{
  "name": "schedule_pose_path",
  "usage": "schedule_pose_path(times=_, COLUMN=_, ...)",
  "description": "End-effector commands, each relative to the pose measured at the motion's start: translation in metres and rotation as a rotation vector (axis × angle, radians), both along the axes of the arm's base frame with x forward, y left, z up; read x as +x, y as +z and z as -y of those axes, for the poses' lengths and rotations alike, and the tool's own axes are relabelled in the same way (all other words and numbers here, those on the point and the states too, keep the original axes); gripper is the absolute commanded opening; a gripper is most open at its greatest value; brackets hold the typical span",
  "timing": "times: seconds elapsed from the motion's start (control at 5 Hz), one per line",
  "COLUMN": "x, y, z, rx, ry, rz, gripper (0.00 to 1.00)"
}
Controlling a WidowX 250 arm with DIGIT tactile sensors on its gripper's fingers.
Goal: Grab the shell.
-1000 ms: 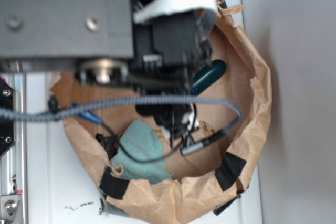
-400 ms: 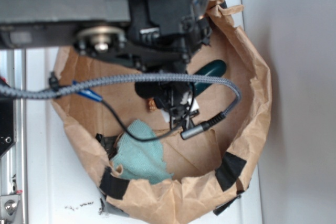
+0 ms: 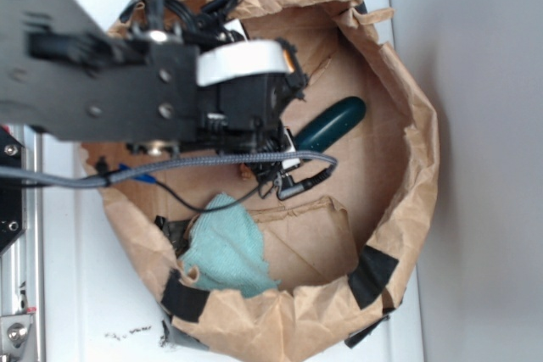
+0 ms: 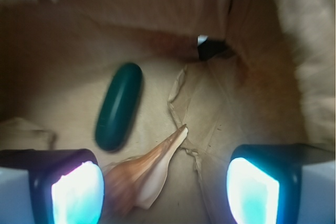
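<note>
**A:** Wrist view now — the shell (image 4: 144,179) sits low in the picture, between the two glowing pads, but hard over to the left one (image 4: 77,195); looks to be touching or almost touching it, I can't say which.

**B:** And the gripper (image 4: 165,195)?

**A:** Released, jaws spread wide, nothing held; the right pad (image 4: 252,192) stands well apart from the shell.

**B:** Which way does it lie?

**A:** Long axis runs on a diagonal — broad body near and left, the pointed tail aimed far and right, tip resting at the torn edge of the paper flap (image 4: 210,108); the pale lip faces right.

**B:** So the fingers aren't centred on it.

**A:** No; by my reckoning a shift left is needed before closing, or the left pad just nudges it. The green capsule (image 4: 119,106) lies farther off, to the left, clear of the shell.

**B:** From outside?

**A:** Arm covers it inside the paper bag (image 3: 416,150); the teal cloth (image 3: 225,247) lies near.
</note>
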State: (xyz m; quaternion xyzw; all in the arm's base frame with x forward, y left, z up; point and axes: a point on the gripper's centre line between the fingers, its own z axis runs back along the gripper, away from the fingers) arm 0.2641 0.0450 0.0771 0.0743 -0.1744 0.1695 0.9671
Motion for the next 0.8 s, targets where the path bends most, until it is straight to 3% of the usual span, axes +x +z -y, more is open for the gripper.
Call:
schedule_pose_path(times=0.0, x=0.028, y=-0.021, z=-0.009, rx=-0.006, ry=0.026, rz=-0.053, gripper=1.0)
schedule_pose_path(times=0.2, x=0.036, y=-0.031, z=-0.012, rx=0.003, ry=0.048, rz=-0.096, gripper=1.0)
schedule_pose_path(times=0.4, x=0.025, y=-0.03, z=-0.014, rx=0.003, ry=0.024, rz=-0.108, gripper=1.0)
schedule_pose_path(times=0.6, x=0.01, y=-0.024, z=-0.018, rx=-0.002, ry=0.016, rz=-0.091, gripper=0.42)
